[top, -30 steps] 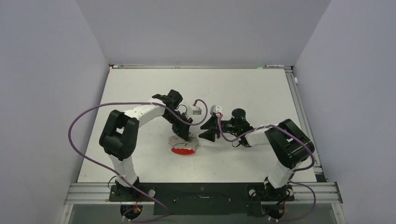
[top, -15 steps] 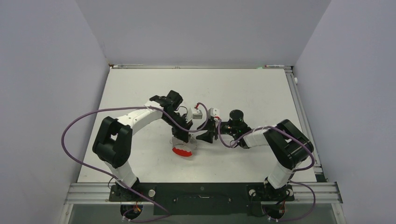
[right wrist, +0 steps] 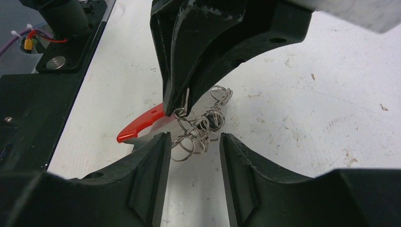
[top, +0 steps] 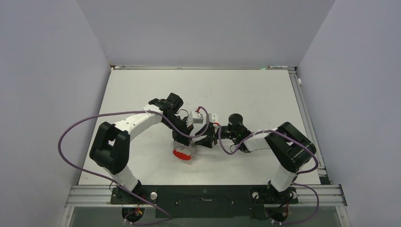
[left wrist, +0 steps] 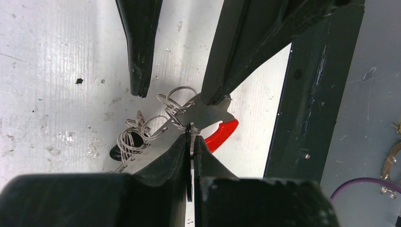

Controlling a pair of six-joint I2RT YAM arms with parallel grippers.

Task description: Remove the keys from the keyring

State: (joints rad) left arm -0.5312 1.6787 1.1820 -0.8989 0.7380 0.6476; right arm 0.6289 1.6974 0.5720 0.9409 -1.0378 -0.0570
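Observation:
The keyring is a curved band, grey (left wrist: 208,115) and bright red (left wrist: 223,132), with a cluster of thin wire rings (left wrist: 172,105). My left gripper (left wrist: 192,138) is shut on a thin metal key on the rings and holds it just above the table. A dark key head (left wrist: 115,152) hangs among the rings. My right gripper (right wrist: 191,142) is open, its fingers (right wrist: 146,175) either side of the rings (right wrist: 196,133), not touching them. In the top view the left gripper (top: 182,139) and right gripper (top: 204,140) meet over the red band (top: 182,154).
Purple cables (top: 75,130) loop off both arms. The dark base rail (top: 203,195) runs along the near table edge and shows in the right wrist view (right wrist: 28,123). White walls enclose the table (top: 255,90) on three sides.
The right gripper has moved slightly closer to the left gripper, and its open fingers now straddle the rings. The left gripper has shifted slightly left and nearer with the keyring.

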